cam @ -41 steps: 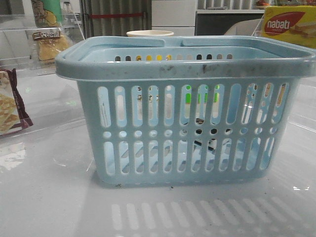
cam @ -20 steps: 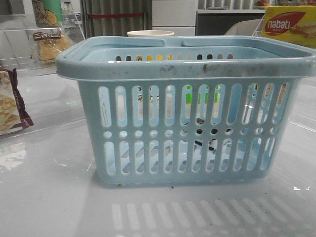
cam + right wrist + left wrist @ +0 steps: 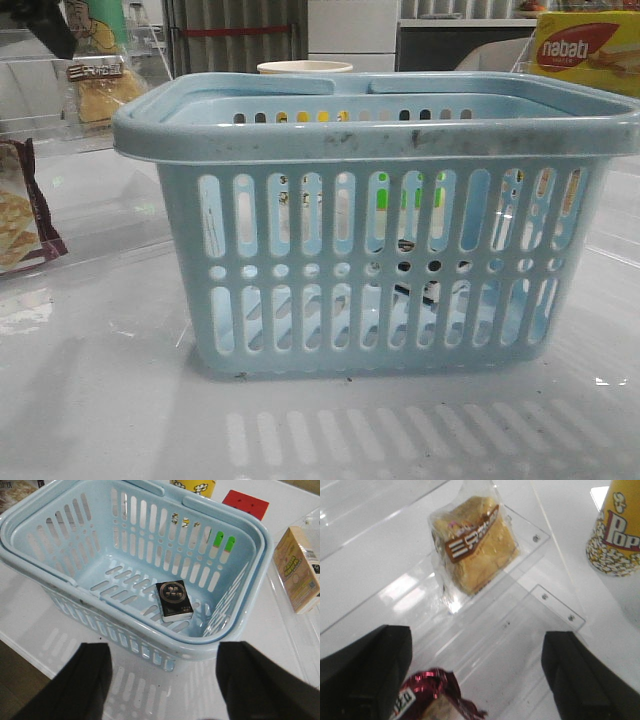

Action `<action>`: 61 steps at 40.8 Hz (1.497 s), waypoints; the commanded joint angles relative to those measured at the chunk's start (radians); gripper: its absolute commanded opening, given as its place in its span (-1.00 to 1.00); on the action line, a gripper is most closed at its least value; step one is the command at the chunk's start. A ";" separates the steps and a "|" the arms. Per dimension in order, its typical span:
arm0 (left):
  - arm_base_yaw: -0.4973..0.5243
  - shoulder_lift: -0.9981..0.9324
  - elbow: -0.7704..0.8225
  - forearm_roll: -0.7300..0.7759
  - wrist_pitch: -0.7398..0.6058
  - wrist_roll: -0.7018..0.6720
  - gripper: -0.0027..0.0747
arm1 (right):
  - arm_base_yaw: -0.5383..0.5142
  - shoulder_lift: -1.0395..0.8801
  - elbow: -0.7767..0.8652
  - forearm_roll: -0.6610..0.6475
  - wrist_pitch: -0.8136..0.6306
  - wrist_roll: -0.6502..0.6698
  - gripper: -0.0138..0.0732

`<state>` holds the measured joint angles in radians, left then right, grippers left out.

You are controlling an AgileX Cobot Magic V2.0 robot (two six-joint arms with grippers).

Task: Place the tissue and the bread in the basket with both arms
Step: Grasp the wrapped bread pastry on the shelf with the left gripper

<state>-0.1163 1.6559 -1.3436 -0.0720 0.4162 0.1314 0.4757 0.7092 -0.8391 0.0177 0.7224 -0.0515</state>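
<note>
Basket (image 3: 65, 577) holding one dark packet (image 3: 174, 600), one bread (image 3: 475, 555) on clear shelf, both arms' fingers (image 3: 365, 675) spread, empty.

"nabati" on yellow box (image 3: 587, 50) behind basket (image 3: 380, 130); "Pop" on popcorn cup (image 3: 615, 530); bread (image 3: 475, 550) label chars unreadable.

Black, blunt end effector fingers (image 3: 365, 670)
</note>
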 commanded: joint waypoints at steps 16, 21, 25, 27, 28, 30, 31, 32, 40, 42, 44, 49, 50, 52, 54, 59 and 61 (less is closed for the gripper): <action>0.011 0.247 -0.280 -0.008 -0.246 0.000 0.57 | 0.000 -0.003 -0.028 -0.005 -0.070 -0.011 0.58; 0.011 0.279 -0.286 -0.008 -0.281 0.000 0.57 | 0.000 -0.003 -0.028 -0.005 -0.070 -0.011 0.58; 0.011 0.294 -0.286 -0.008 -0.296 0.000 0.51 | 0.000 -0.003 -0.028 -0.005 -0.070 -0.011 0.58; 0.011 0.298 -0.286 -0.007 -0.301 0.000 0.40 | 0.000 -0.003 -0.028 -0.005 -0.070 -0.011 0.58; 0.011 0.298 -0.286 -0.007 -0.303 0.000 0.34 | 0.000 -0.003 -0.028 -0.005 -0.070 -0.011 0.58; 0.011 0.300 -0.286 -0.007 -0.303 0.000 0.16 | 0.000 -0.003 -0.028 -0.005 -0.070 -0.011 0.58; 0.011 0.302 -0.286 -0.007 -0.303 0.000 0.12 | 0.000 -0.003 -0.028 -0.005 -0.070 -0.011 0.58; 0.011 0.302 -0.286 -0.007 -0.303 0.000 0.04 | 0.000 -0.003 -0.028 -0.005 -0.070 -0.011 0.58; 0.011 0.298 -0.286 -0.005 -0.303 0.000 -0.42 | 0.000 -0.003 -0.028 -0.005 -0.070 -0.011 0.58; 0.011 0.291 -0.286 -0.005 -0.301 0.000 -0.50 | 0.000 -0.003 -0.028 -0.005 -0.070 -0.011 0.58; 0.011 0.279 -0.286 -0.005 -0.295 0.000 -0.57 | 0.000 -0.003 -0.028 -0.005 -0.070 -0.011 0.58; 0.011 0.225 -0.286 -0.005 -0.259 0.000 -0.70 | 0.000 -0.003 -0.028 -0.005 -0.070 -0.011 0.58; 0.011 0.207 -0.286 -0.005 -0.251 0.000 -0.70 | 0.000 -0.003 -0.028 -0.005 -0.070 -0.011 0.58; 0.010 0.179 -0.286 -0.008 -0.230 0.000 -0.70 | 0.000 -0.003 -0.028 -0.005 -0.070 -0.011 0.58; 0.007 0.141 -0.286 -0.009 -0.202 0.000 -0.70 | 0.000 -0.003 -0.028 -0.005 -0.070 -0.011 0.58; -0.007 0.030 -0.286 -0.010 -0.112 0.000 -0.70 | 0.000 -0.003 -0.028 -0.005 -0.070 -0.011 0.58; -0.016 -0.015 -0.286 -0.010 -0.065 0.000 -0.70 | 0.000 -0.003 -0.028 -0.005 -0.070 -0.011 0.58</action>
<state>-0.1140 1.7731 -1.5941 -0.0720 0.3525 0.1336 0.4757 0.7092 -0.8391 0.0177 0.7224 -0.0537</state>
